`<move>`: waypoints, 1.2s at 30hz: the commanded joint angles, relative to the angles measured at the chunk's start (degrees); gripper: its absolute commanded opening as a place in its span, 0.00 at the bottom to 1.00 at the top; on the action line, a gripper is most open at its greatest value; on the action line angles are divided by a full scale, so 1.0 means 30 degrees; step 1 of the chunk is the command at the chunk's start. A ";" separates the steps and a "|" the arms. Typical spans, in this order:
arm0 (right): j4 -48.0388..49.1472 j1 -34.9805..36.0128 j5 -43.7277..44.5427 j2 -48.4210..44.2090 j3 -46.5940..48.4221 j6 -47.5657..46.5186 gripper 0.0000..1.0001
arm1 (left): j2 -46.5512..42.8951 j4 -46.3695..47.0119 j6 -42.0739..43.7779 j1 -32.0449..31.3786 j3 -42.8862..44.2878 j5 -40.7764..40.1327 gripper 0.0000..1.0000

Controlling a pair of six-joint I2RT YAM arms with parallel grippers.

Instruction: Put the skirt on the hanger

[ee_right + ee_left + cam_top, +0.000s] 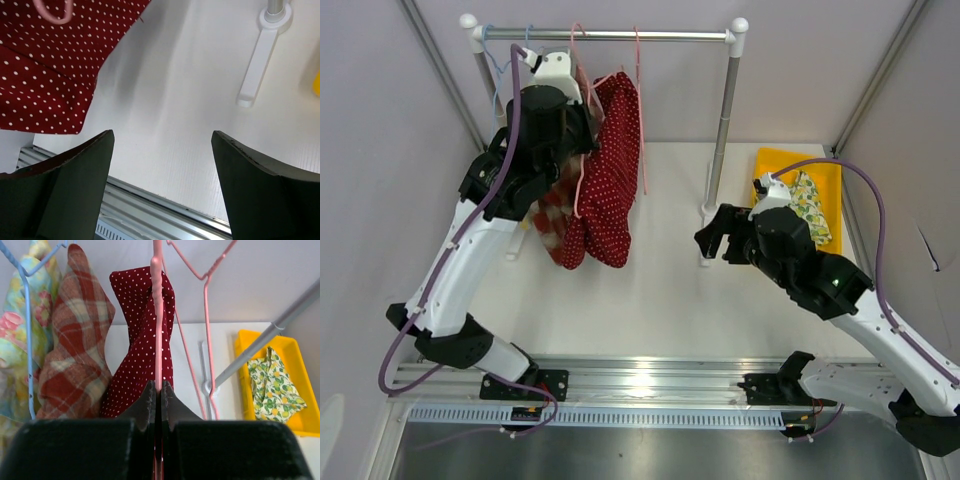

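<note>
Lab cell: white panels point(370, 120), aluminium rail point(650, 378)

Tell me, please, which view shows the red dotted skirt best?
The top view: the red dotted skirt shows top to hem on the pink hanger. The left wrist view shows only its upper part; the right wrist view only a lower corner.

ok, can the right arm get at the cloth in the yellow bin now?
Probably yes. The right gripper is open and empty, the bin sits right beside that arm, and the cloth lies uncovered in it. The gripper faces away, so it must turn first.
</note>
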 commanded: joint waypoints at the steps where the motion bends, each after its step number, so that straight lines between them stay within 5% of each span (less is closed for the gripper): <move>1: 0.0790 -0.0440 -0.0572 0.0113 -0.0240 -0.0507 0.86 | 0.0475 0.1549 0.0693 0.0815 0.1581 0.0346 0.00; 11: 0.1786 -0.2373 -0.1597 0.1136 -0.1178 -0.0303 0.86 | 0.3522 0.1051 0.0957 0.4534 0.3839 0.5820 0.00; 24: 0.4365 -0.4337 -0.2654 0.3744 -0.4166 0.0050 0.83 | 0.4081 0.1432 0.2072 0.5153 0.1526 0.9166 0.00; 31: 0.4891 -0.4572 -0.2448 0.5382 -0.4957 -0.0156 0.79 | 0.2354 0.2866 0.1748 0.5153 -0.0671 0.9048 0.53; 36: 0.5419 -0.4659 -0.2156 0.7113 -0.5397 -0.0126 0.65 | 0.1357 0.3276 0.1748 0.5153 -0.0614 0.9662 0.68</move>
